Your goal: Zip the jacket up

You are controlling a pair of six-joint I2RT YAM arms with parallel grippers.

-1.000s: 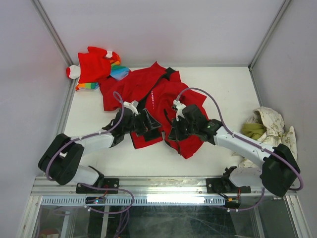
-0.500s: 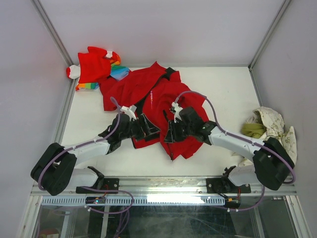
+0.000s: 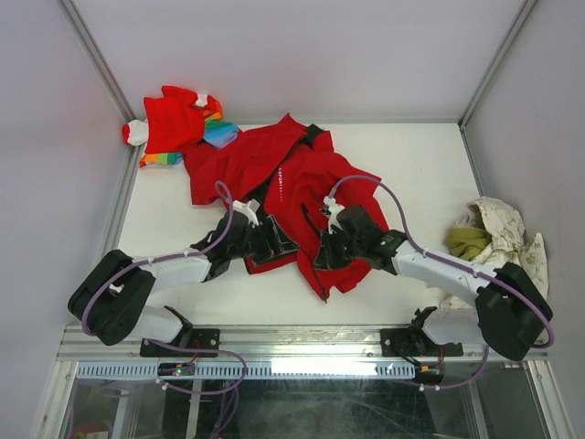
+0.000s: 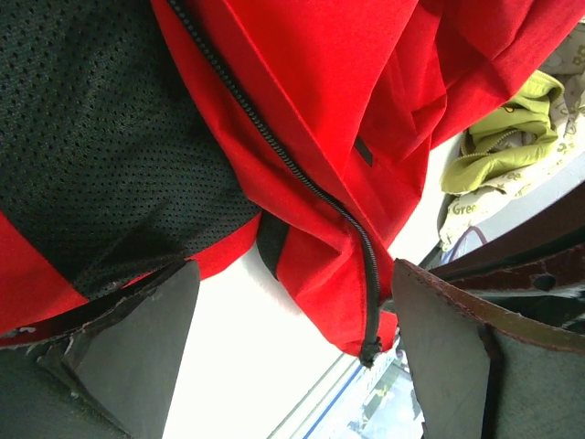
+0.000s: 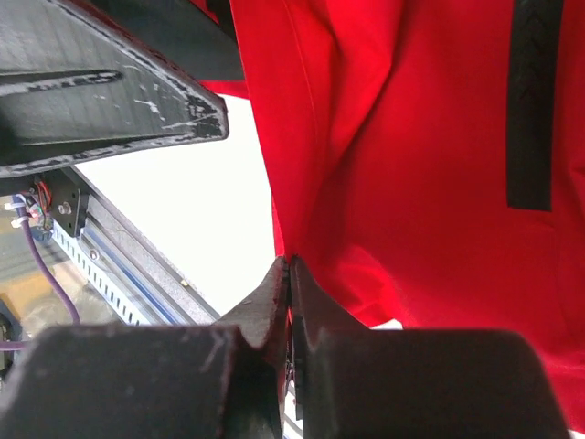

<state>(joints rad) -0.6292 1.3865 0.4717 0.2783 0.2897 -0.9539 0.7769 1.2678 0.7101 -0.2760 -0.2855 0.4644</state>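
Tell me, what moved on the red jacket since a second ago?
The right gripper slid slightly toward the near edge, shut on the jacket's hem, dragging that lower flap wider and leftward. The left gripper barely shifted and stays open by the zipper. The rainbow-striped garment and cream cloth stayed put.

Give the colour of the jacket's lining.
The jacket lining is black mesh; left wrist view shows it best.

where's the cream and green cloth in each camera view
Top external: cream and green cloth at the far right, mid-height.
Left wrist: cloth in the upper right, beyond the red jacket.
Right wrist: not in it.
Shared landmark: the red jacket, in all three views.
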